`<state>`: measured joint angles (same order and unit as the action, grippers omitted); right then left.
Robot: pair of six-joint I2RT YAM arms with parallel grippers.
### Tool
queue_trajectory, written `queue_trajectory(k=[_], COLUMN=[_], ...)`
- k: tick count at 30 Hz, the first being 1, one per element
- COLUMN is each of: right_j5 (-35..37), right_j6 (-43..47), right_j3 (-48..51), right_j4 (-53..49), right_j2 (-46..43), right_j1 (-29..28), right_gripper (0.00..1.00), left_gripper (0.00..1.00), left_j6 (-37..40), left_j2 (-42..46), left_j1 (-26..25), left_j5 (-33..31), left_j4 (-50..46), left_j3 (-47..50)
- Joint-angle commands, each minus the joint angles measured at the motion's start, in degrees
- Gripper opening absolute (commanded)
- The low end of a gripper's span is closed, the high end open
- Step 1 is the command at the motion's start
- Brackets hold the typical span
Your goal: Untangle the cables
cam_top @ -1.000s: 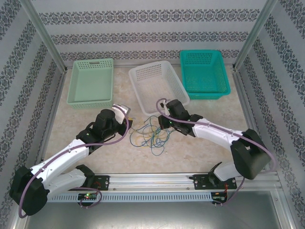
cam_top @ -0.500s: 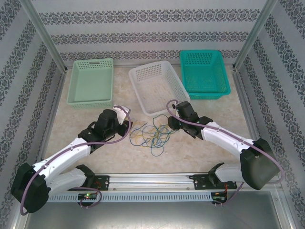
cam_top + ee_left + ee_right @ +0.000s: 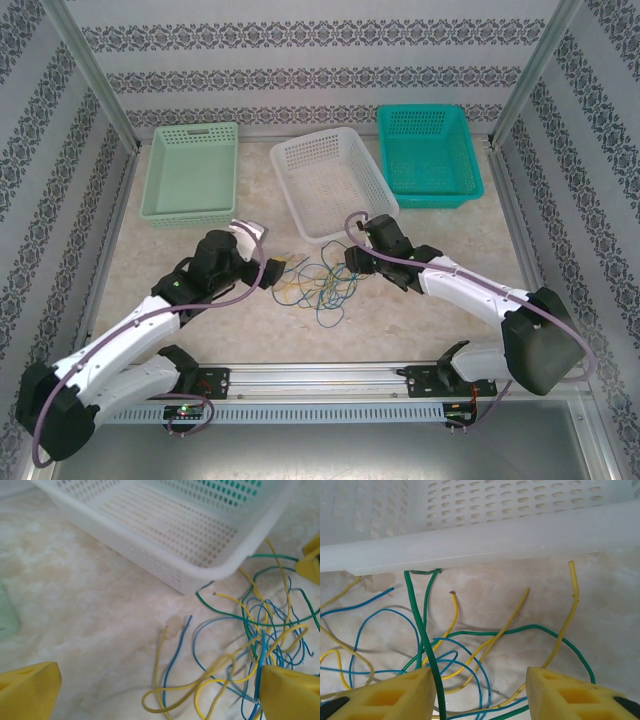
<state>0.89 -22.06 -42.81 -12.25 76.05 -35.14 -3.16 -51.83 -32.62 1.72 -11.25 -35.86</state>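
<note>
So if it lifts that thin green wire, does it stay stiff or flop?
Probably flops: the thin green wire lies in loose curves on the marbled tabletop, so it would likely droop. It looks light for its length. It crosses the tangled yellow and blue wires, so lifting may well drag those along.

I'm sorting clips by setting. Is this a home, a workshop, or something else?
Probably a lab robot cell dressed to look homely: aluminium frame posts and patterned wall panels enclose a marble-look table, and the robot arms are bolted to a metal rail at its near edge.
</note>
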Motion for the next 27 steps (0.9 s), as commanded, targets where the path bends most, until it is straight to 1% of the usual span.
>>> queue_trajectory(k=[1,2,4,7,9,11,12,13,15,21,24,27], right_j5=[1.99,1.96,1.62,1.63,2.58,2.98,2.79,3.08,3.91,6.0,4.07,2.46], right_j6=[0.14,0.22,0.31,0.79,0.99,1.15,1.73,2.29,3.11,3.36,4.98,6.9], right_j3=[-1.61,-1.81,-2.07,-2.43,-3.08,-3.87,-3.97,-3.72,-2.96,0.57,1.59,0.57], right_j4=[0.94,0.83,0.83,0.69,-0.52,-1.72,-1.62,-0.74,1.59,7.41,8.18,6.44], right_j2=[1.4,1.76,2.31,3.33,4.61,5.62,5.64,5.15,3.33,-4.69,-7.25,-6.87], right_j1=[-0.18,0.02,0.34,0.52,0.51,0.35,-0.17,-1.05,-2.63,-3.66,-3.95,-5.11], right_gripper=[0.51,0.51,0.5,0.45,0.39,0.39,0.42,0.5,0.56,0.59,0.65,0.67], left_gripper=[1.0,1.0,1.0,1.0,1.0,1.0,1.0,1.0,1.0,1.0,1.0,0.99], left_j6=[-3.43,-4.43,-5.03,-5.66,-4.73,-4.14,-4.43,-5.13,-7.34,-15.25,-17.8,-20.32], left_j2=[2.08,2.04,2.57,4.48,6.2,6.67,6.34,5.75,4.3,0.23,-0.95,-3.03], left_j1=[0.33,0.62,0.86,1.02,1.03,1.09,1.11,1.07,1.14,1.15,1.18,1.34], left_j5=[-8.25,-9.16,-8.88,-8.5,-4.45,-0.02,2.05,4.01,8.02,11.67,13.62,14.33], left_j4=[-5.59,-7.26,-8.75,-8.81,-7.18,-6.0,-5.41,-4.24,-0.36,9.4,12.29,13.66], left_j3=[-0.7,-1.43,-2.53,-3.51,-3.19,-2.97,-2.92,-2.59,-1.25,2.49,3.27,2.77])
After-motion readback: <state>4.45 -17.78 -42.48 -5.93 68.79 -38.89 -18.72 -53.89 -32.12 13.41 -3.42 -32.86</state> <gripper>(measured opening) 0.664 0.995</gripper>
